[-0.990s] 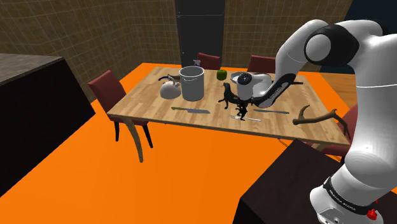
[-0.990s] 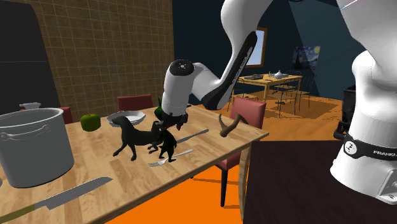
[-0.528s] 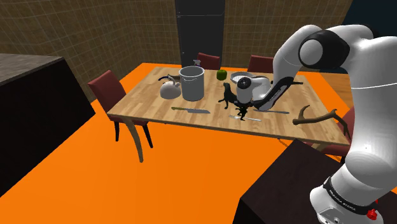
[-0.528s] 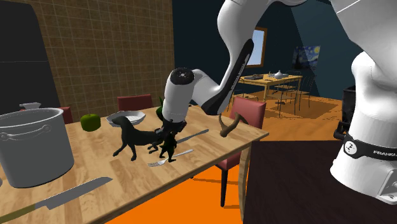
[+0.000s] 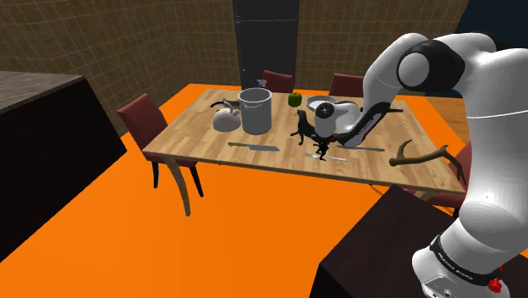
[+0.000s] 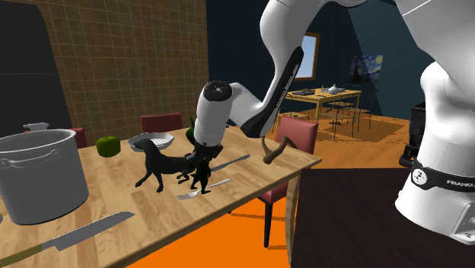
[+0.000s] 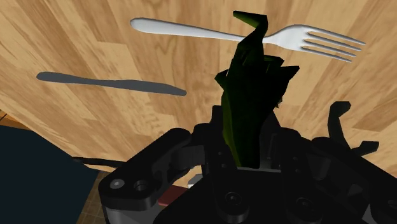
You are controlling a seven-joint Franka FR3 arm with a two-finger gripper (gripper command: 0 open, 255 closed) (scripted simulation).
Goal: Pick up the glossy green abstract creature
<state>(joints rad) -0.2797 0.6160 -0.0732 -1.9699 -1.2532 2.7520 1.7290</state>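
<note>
Left to right in the second exterior view:
- Grey pot (image 6: 42, 179) sits at the left end of the wooden table (image 6: 122, 199). A kitchen knife (image 6: 80, 232) lies flat in front of it, near the front edge.
- Further back are a round green fruit (image 6: 108, 145) and, just right of it, a pale bowl (image 6: 152, 141).
- A black dog figure (image 6: 154, 164) stands upright, nose away from your gripper (image 6: 200, 162).
- The gripper points down at the table from above, right beside the dog's hind end. The creature (image 6: 202, 180) is directly under it, low on the tabletop and near the front edge. It reads almost black here, while the wrist view shows it as glossy dark green.
- A fork (image 6: 205, 187) lies flat at the creature's feet, close enough that I can't tell whether they touch.
- A table knife (image 6: 232, 161) lies just behind and to the right.
- A brown branch (image 6: 274, 150) rests at the right corner of the table, with a red chair (image 6: 298, 133) behind it.

Wrist view: your jaws are closed against both flanks of the creature, which stands up between them, so it's clamped. Beyond it, the fork and table knife lie flat on the wood.

I can't tell whether the creature's feet are on the wood or just off it.
</note>
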